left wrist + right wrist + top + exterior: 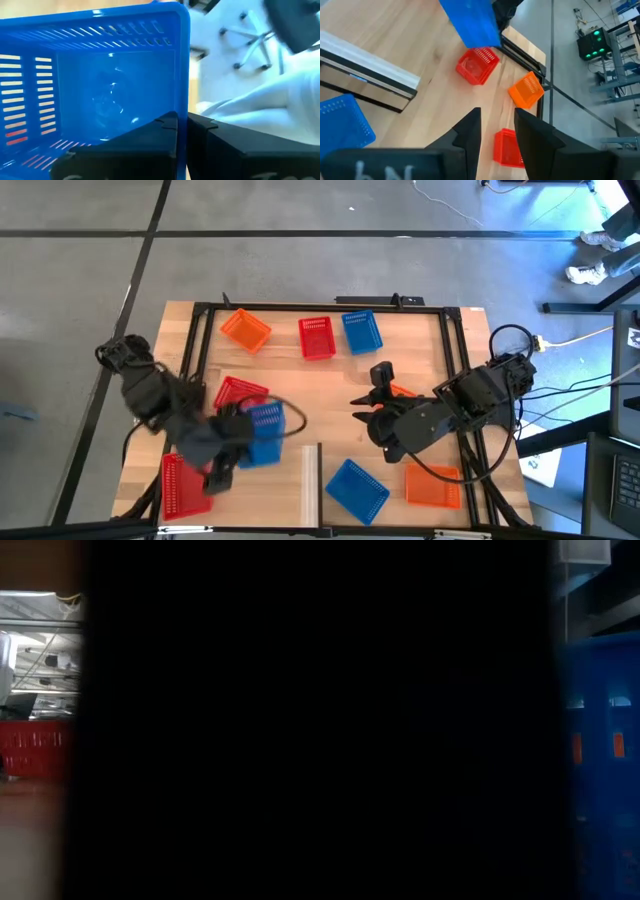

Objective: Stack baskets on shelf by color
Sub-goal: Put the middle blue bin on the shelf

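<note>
Left gripper pinches the wall of a blue plastic basket with slotted sides, held up over the big striped wooden table, close to a red mesh basket. Right gripper hangs above the table's middle with its two dark fingers a little apart, holding nothing. Nearby stands a pale wooden shelf panel, a second blue basket beside it. One orange basket sits at the far edge.
</note>
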`<state>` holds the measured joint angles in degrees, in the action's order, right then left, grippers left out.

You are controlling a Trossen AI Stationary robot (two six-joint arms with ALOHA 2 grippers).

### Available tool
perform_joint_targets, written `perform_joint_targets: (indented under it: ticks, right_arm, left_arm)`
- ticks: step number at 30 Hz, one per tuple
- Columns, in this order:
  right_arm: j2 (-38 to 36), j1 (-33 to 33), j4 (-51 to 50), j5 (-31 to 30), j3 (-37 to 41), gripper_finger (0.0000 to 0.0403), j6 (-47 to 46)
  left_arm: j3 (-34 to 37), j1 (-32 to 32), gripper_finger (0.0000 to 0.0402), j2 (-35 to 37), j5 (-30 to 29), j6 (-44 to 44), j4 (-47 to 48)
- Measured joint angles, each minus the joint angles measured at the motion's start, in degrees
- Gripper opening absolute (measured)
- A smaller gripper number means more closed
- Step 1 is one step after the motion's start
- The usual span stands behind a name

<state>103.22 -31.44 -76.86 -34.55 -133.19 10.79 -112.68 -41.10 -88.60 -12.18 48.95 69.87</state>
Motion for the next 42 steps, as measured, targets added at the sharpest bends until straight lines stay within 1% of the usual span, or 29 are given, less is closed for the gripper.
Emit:
perform_joint_targets:
  ticks: [2, 5, 10, 15, 18, 23, 28, 31, 42]
  right_arm:
    - [0.00, 0.00, 0.00, -0.25, 0.00, 0.0119, 0.00]
    - [0.00, 0.00, 0.05, -1.84, 0.01, 0.0119, -0.10]
    - [0.00, -0.02, 0.31, -4.77, 0.02, 0.0119, -0.55]
    - [0.00, 0.02, 0.32, -7.76, 0.03, 0.0119, -3.94]
    - [0.00, 0.02, 0.33, -8.48, 0.04, 0.0119, -4.59]
    - [0.00, 0.02, 0.73, -8.50, 0.07, 0.0119, -4.74]
    - [0.00, 0.11, 1.49, -8.52, 0.07, 0.0119, -4.72]
    - [0.00, 0.13, 1.82, -8.50, 0.07, 0.0119, -4.73]
    - [0.00, 0.13, 2.08, -8.52, 0.07, 0.0119, -5.85]
  left_arm:
    - [0.02, -2.68, 0.0000, -0.86, -1.30, 0.08, -2.13]
    - [0.00, -6.03, 0.0000, -2.51, -2.81, 1.72, -2.27]
    - [0.08, -9.59, 0.0000, -6.67, -3.44, 4.56, 0.39]
    - [0.07, -12.87, 0.0000, -10.60, -4.90, 7.29, 4.54]
    - [0.04, -13.83, 0.0000, -11.97, -5.00, 9.46, 4.94]
    - [0.04, -15.03, 0.0000, -13.59, -5.07, 9.78, 4.13]
    - [0.02, -16.72, 0.0000, -14.01, -4.55, 14.62, 4.32]
    - [0.02, -17.45, 0.0000, -13.96, -5.76, 16.38, 4.88]
    - [0.02, -17.80, 0.0000, -13.96, -6.80, 18.22, 6.70]
